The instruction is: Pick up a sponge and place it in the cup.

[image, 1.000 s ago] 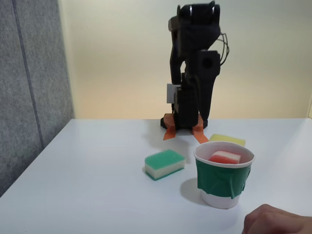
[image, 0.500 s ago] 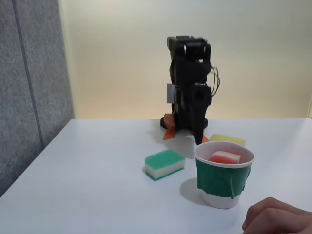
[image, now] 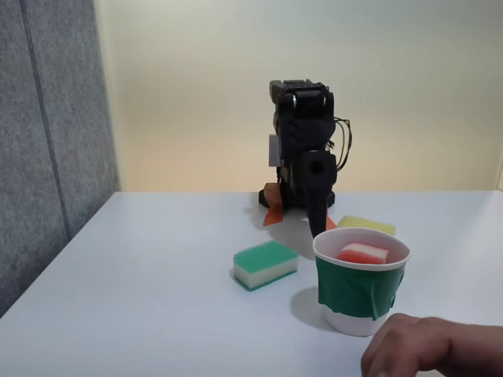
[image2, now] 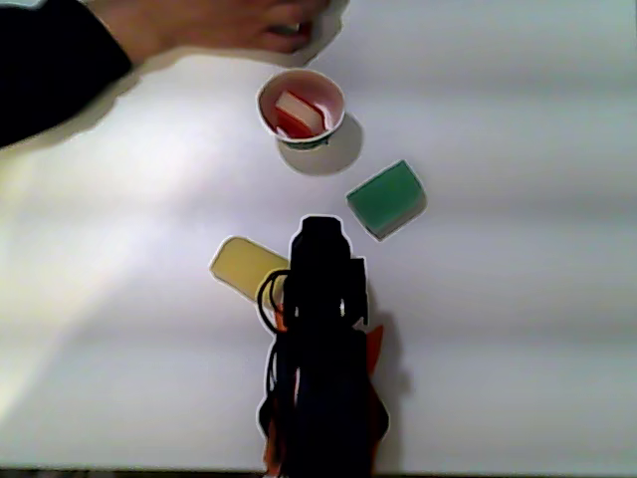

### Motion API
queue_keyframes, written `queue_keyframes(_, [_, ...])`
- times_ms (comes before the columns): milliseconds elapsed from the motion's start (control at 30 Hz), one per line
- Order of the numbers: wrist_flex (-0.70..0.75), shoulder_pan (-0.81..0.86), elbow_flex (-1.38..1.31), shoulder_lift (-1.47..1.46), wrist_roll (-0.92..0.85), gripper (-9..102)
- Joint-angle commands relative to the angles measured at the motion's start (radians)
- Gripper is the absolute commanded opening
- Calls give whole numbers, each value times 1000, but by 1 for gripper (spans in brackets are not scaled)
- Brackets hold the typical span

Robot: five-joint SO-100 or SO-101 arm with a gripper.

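the sponge (image: 363,253) lies inside the cup (image: 360,294), tilted, its white foam showing above the red layer; in the other view the sponge (image2: 297,113) sits within the cup (image2: 332,115) rim. the cup stands upright on the white bench (image: 157,314). the arm is folded low over its base, the fingers (image: 317,228) pointing down behind the cup, apart from it, holding nothing; whether they are spread or pressed together cannot be told. a green-topped sponge (image: 266,264) lies flat on the bench just left of the cup in the fixed view. a yellow sponge (image: 366,225) lies behind the cup, near the arm. a person's hand (image: 424,355) rests near the cup at the bench's front edge; contact cannot be confirmed.
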Motion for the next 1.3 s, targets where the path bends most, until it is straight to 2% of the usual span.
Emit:
queue_keyframes(0, [55,21,44,55,-29,0])
queue_keyframes(233, [207,57,91,144,-69,0])
queue_keyframes(400, [224,126,91,175,-61,1])
queue_keyframes(500, [249,120,92,210,21,0])
queue_keyframes(567, [296,74,92,255,193,0])
queue_keyframes(700, [287,55,92,253,299,0])
queue_keyframes(833, [296,61,92,255,212,0])
queue_keyframes(1033, [296,58,92,255,199,0])
queue_keyframes(1267, [287,58,92,255,129,8])
